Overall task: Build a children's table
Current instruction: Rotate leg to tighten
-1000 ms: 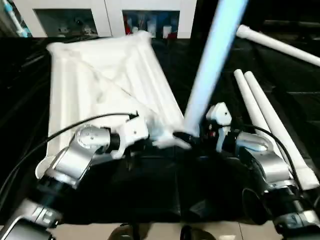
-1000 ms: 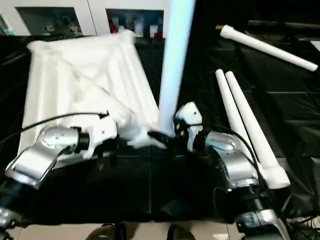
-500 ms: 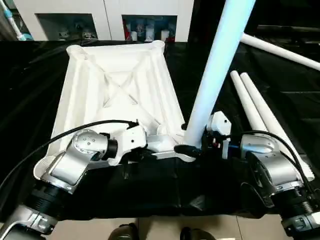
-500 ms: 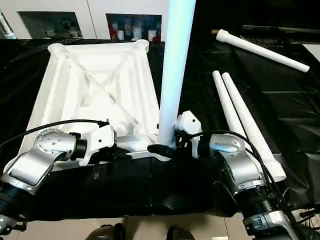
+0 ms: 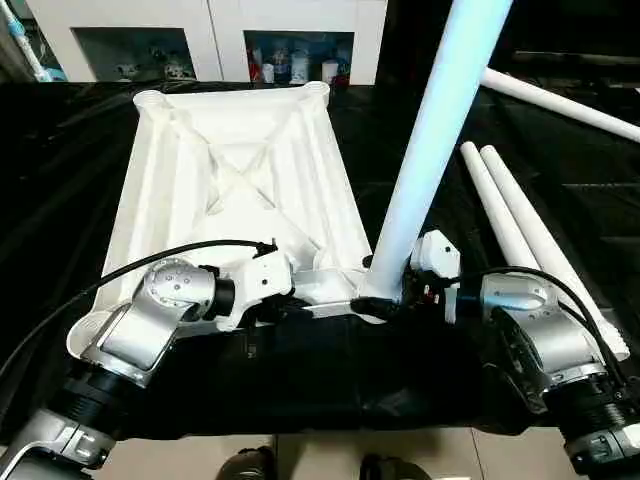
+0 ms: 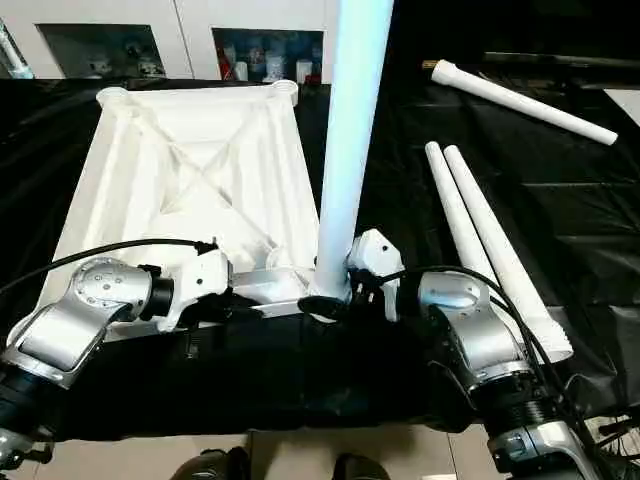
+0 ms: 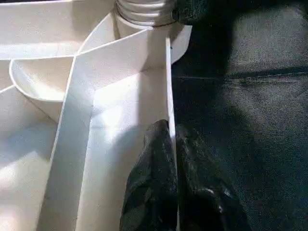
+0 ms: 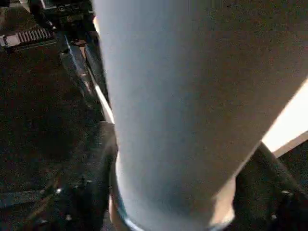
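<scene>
First leg (image 5: 430,140) is being seated upright in the near-right corner socket of the upturned table top (image 5: 240,180) on the black-covered table — rim pinched by clenched left jaws (image 7: 172,144), leg base grasped by right jaws (image 5: 385,303) — firm downward push judged next.

Your left tool (image 7: 168,159) is pinched tight on the near rim wall of the tabletop (image 5: 240,190), one black finger (image 7: 149,178) on each side, with the left forearm angled in from the near-left corner. Your right tool (image 5: 385,303) sits at the foot of the upright leg (image 5: 430,140), fingers straddling it at the near-right corner socket; grip contact isn't clear. Both silver forearms converge on the tabletop's near edge, wrists turned inward toward each other.
</scene>
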Controlling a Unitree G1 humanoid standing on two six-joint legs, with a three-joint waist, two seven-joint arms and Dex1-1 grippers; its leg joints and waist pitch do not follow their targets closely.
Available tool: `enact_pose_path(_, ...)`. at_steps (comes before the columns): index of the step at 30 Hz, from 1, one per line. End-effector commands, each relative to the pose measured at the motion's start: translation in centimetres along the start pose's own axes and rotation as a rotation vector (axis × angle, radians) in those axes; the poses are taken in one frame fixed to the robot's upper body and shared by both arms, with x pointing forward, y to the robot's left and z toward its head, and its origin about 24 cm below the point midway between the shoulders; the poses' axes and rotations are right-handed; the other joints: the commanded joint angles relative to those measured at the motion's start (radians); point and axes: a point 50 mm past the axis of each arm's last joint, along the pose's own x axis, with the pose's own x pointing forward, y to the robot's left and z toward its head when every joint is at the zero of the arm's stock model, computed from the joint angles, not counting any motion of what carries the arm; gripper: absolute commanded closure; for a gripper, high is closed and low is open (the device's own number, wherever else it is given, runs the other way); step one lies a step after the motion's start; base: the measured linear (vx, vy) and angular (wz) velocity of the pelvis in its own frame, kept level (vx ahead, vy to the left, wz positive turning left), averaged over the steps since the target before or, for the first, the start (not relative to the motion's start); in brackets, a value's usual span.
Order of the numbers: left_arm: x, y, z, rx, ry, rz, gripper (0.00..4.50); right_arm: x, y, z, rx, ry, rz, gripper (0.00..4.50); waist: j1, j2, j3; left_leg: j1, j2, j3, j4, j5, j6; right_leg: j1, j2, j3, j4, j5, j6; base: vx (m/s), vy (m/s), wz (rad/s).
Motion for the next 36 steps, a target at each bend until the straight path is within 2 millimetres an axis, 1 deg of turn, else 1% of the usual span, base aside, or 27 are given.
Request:
enact_pose_path(1,0.0,0.0,0.2,-0.004,-0.051,-0.007,4.50,0.1,0.4,-0.4,0.007,0.006,0.019,1.58,0.003,-0.015,-0.077,0.028,0.081,-0.034,-0.056,-0.129,0.141,0.051,-0.077,0.046,-0.054,-0.120,-0.264,0.000,0.000,0.00)
enact_pose_path(5,0.0,0.0,0.2,-0.006,-0.051,-0.006,4.50,0.2,0.5,-0.5,0.010,0.004,0.022,1.74,0.002,-0.015,-0.075,0.028,0.081,-0.034,-0.056,-0.144,0.133,0.051,-0.079,0.047,-0.056,-0.144,-0.260,0.000,0.000,0.00)
enact_pose_path(8,-0.1,0.0,0.2,-0.009,-0.049,-0.008,4.50,0.3,0.5,-0.5,0.012,0.002,0.027,1.77,0.002,-0.015,-0.074,0.028,0.081,-0.035,-0.057,-0.151,0.128,0.050,-0.079,0.047,-0.057,-0.156,-0.255,0.000,0.000,0.00)
enact_pose_path(10,-0.1,0.0,0.1,-0.011,-0.046,-0.009,4.50,0.3,0.6,-0.6,0.014,0.003,0.032,1.78,0.002,-0.017,-0.074,0.027,0.080,-0.034,-0.056,-0.141,0.132,0.051,-0.078,0.047,-0.056,-0.140,-0.256,0.000,0.000,0.00)
enact_pose_path(13,-0.1,0.0,0.0,-0.016,-0.042,-0.009,4.50,0.5,0.7,-0.7,0.023,0.003,0.033,1.78,0.001,-0.016,-0.073,0.027,0.080,-0.034,-0.056,-0.139,0.135,0.051,-0.079,0.047,-0.056,-0.142,-0.256,0.000,0.000,0.00)
enact_pose_path(15,0.0,0.1,-0.4,-0.036,-0.024,0.013,4.50,0.6,0.6,-1.0,0.054,0.002,0.001,1.78,0.001,-0.015,-0.071,0.026,0.080,-0.035,-0.056,-0.142,0.134,0.049,-0.078,0.047,-0.057,-0.147,-0.256,0.000,0.000,0.00)
enact_pose_path(16,0.1,0.4,-0.6,-0.064,-0.010,0.049,4.50,0.9,0.2,-1.4,0.083,0.016,-0.067,1.78,-0.001,-0.013,-0.069,0.027,0.080,-0.035,-0.058,-0.151,0.131,0.048,-0.077,0.047,-0.058,-0.159,-0.255,0.000,0.000,0.00)
enact_pose_path(17,0.2,0.6,-0.7,-0.077,-0.005,0.068,4.50,1.0,0.0,-1.6,0.097,0.021,-0.099,1.78,-0.003,-0.014,-0.068,0.028,0.080,-0.034,-0.059,-0.157,0.126,0.046,-0.076,0.047,-0.060,-0.169,-0.254,0.000,0.000,0.00)
enact_pose_path(18,0.5,0.9,-0.9,-0.106,0.005,0.111,4.50,1.2,-0.4,-2.1,0.133,0.034,-0.179,1.78,-0.006,-0.014,-0.063,0.029,0.079,-0.035,-0.062,-0.191,0.109,0.043,-0.077,0.047,-0.067,-0.223,-0.250,0.000,0.000,0.00)
enact_pose_path(19,1.0,1.4,-1.1,-0.145,0.017,0.169,4.50,1.7,-0.8,-2.8,0.188,0.047,-0.283,1.78,-0.009,-0.014,-0.058,0.030,0.076,-0.037,-0.066,-0.235,0.080,0.041,-0.079,0.048,-0.075,-0.304,-0.237,0.000,0.000,0.00)
enact_pose_path(20,1.0,1.5,-1.1,-0.148,0.018,0.173,4.50,1.7,-0.8,-2.8,0.193,0.048,-0.289,1.78,-0.012,-0.015,-0.057,0.032,0.077,-0.040,-0.068,-0.255,0.065,0.042,-0.081,0.048,-0.078,-0.346,-0.226,0.000,0.000,0.00)
enact_pose_path(21,1.4,1.8,-1.2,-0.172,0.025,0.212,4.50,2.1,-0.8,-3.1,0.223,0.043,-0.330,1.78,-0.014,-0.019,-0.052,0.036,0.077,-0.042,-0.071,-0.293,0.038,0.039,-0.082,0.048,-0.086,-0.426,-0.200,0.000,0.000,0.00)
enact_pose_path(22,1.8,2.2,-1.2,-0.193,0.029,0.252,4.50,2.6,-0.8,-3.3,0.253,0.037,-0.373,1.78,-0.014,-0.016,-0.048,0.043,0.079,-0.045,-0.074,-0.333,0.023,0.032,-0.084,0.051,-0.093,-0.486,-0.179,0.000,0.000,0.00)
enact_pose_path(23,2.0,2.4,-1.1,-0.208,0.025,0.273,4.50,3.0,-0.8,-3.4,0.270,0.036,-0.399,1.78,-0.016,-0.016,-0.044,0.045,0.077,-0.047,-0.076,-0.357,0.015,0.029,-0.084,0.050,-0.097,-0.521,-0.168,0.000,0.000,0.00)
enact_pose_path(24,2.3,2.6,-1.0,-0.231,0.025,0.299,4.50,3.6,-0.9,-3.6,0.303,0.039,-0.463,1.78,-0.018,-0.018,-0.042,0.046,0.077,-0.052,-0.079,-0.386,-0.003,0.030,-0.088,0.049,-0.102,-0.573,-0.146,0.000,0.000,0.00)
enact_pose_path(25,2.7,2.8,-0.9,-0.243,0.029,0.326,4.50,4.1,-0.9,-3.7,0.325,0.042,-0.505,1.78,-0.020,-0.018,-0.043,0.048,0.077,-0.054,-0.080,-0.399,-0.013,0.028,-0.088,0.049,-0.104,-0.589,-0.135,0.000,0.000,0.00)
enact_pose_path(26,3.2,3.1,-0.7,-0.264,0.041,0.363,4.50,4.8,-1.0,-3.9,0.365,0.046,-0.576,1.78,-0.024,-0.016,-0.041,0.049,0.076,-0.055,-0.083,-0.410,-0.021,0.023,-0.088,0.050,-0.106,-0.599,-0.130,0.000,0.000,0.00)
enact_pose_path(28,3.8,3.4,-0.4,-0.280,0.057,0.398,4.50,5.6,-1.1,-4.0,0.411,0.051,-0.652,1.78,-0.027,-0.016,-0.041,0.049,0.076,-0.060,-0.086,-0.427,-0.028,0.025,-0.089,0.046,-0.110,-0.608,-0.122,0.000,0.000,0.00)
enact_pose_path(29,4.4,3.6,-0.1,-0.290,0.073,0.423,4.50,6.4,-1.1,-4.2,0.457,0.060,-0.720,1.78,-0.030,-0.016,-0.041,0.049,0.076,-0.060,-0.087,-0.431,-0.030,0.024,-0.089,0.046,-0.110,-0.606,-0.121,0.000,0.000,0.00)
enact_pose_path(30,4.8,3.6,0.1,-0.292,0.082,0.435,4.50,6.9,-1.1,-4.2,0.488,0.067,-0.756,1.78,-0.031,-0.014,-0.041,0.051,0.076,-0.060,-0.088,-0.447,-0.036,0.019,-0.088,0.047,-0.111,-0.607,-0.117,0.000,0.000,0.00)
enact_pose_path(31,4.9,3.6,0.1,-0.292,0.083,0.436,4.50,7.0,-1.1,-4.2,0.492,0.068,-0.760,1.78,-0.032,-0.012,-0.041,0.053,0.075,-0.063,-0.090,-0.467,-0.041,0.019,-0.088,0.044,-0.114,-0.604,-0.109,0.000,0.000,0.00)
enact_pose_path(32,5.3,3.7,0.4,-0.294,0.089,0.448,4.50,7.5,-1.0,-4.1,0.513,0.071,-0.787,1.78,-0.033,-0.012,-0.041,0.053,0.075,-0.064,-0.092,-0.474,-0.043,0.022,-0.087,0.042,-0.115,-0.596,-0.105,0.000,0.000,0.00)
enact_pose_path(33,5.7,3.7,0.6,-0.292,0.092,0.452,4.50,8.1,-0.8,-4.0,0.526,0.068,-0.795,1.78,-0.034,-0.012,-0.041,0.054,0.076,-0.063,-0.095,-0.491,-0.048,0.019,-0.084,0.041,-0.117,-0.575,-0.104,0.000,0.000,0.00)
enact_pose_path(34,5.7,3.7,0.6,-0.292,0.093,0.453,4.50,8.2,-0.8,-3.9,0.528,0.067,-0.797,1.78,-0.034,-0.012,-0.040,0.055,0.077,-0.065,-0.097,-0.504,-0.053,0.018,-0.083,0.040,-0.116,-0.572,-0.101,0.000,0.000,0.00)
enact_pose_path(35,6.1,3.6,0.9,-0.286,0.091,0.447,4.50,8.7,-0.7,-3.6,0.522,0.062,-0.791,1.78,-0.033,-0.012,-0.039,0.061,0.076,-0.064,-0.098,-0.534,-0.058,0.013,-0.082,0.042,-0.119,-0.569,-0.095,0.000,0.000,0.00)
enact_pose_path(36,6.2,3.5,1.0,-0.274,0.085,0.434,4.50,8.9,-0.6,-3.4,0.503,0.058,-0.766,1.78,-0.035,-0.014,-0.036,0.067,0.074,-0.065,-0.097,-0.573,-0.062,0.007,-0.082,0.040,-0.126,-0.589,-0.086,0.000,0.000,0.00)
